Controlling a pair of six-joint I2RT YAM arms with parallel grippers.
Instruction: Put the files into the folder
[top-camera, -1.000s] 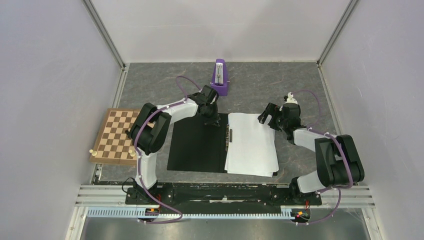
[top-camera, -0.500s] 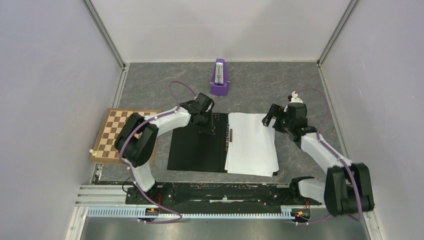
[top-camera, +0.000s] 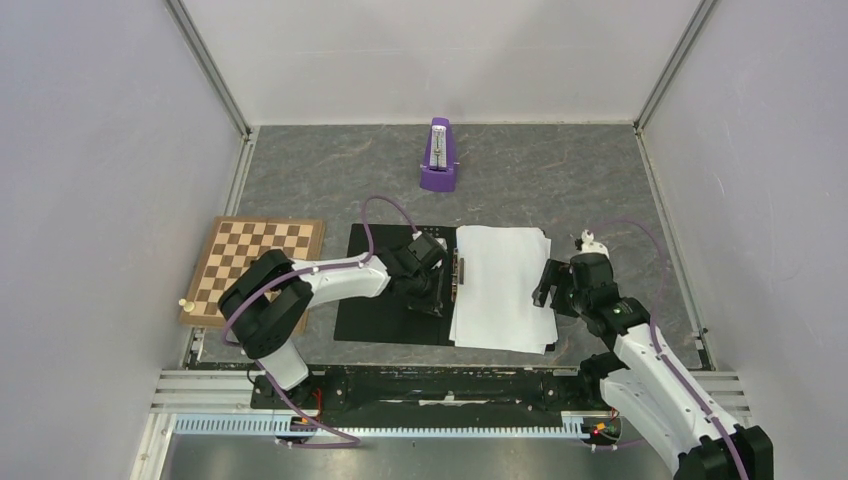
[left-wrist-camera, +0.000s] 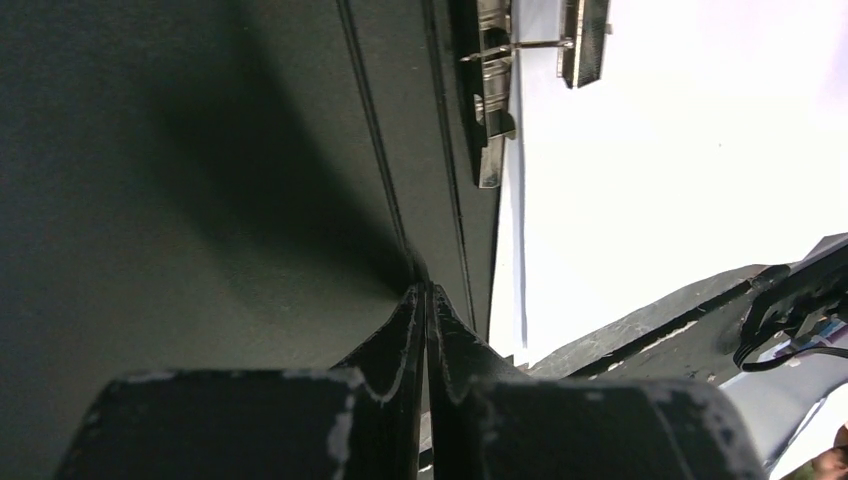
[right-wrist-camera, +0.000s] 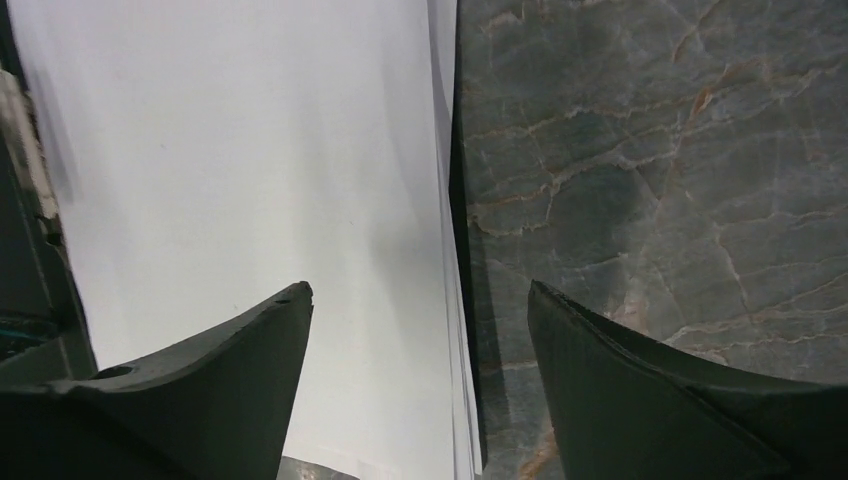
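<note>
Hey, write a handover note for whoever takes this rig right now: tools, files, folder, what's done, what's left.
Left tool: shut, tips at the black left half of the folder, beside the spine clip.
Right tool: open, straddling the right edge of the files.
Done: files lie stacked on the open folder's right half, slightly fanned.
Left: probably square the stack, then close the folder. Whether the clip grips the sheets cannot be told.

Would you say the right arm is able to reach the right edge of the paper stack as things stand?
Probably yes: the right gripper hangs open directly above the right edge of the papers, and nothing lies between them.
</note>
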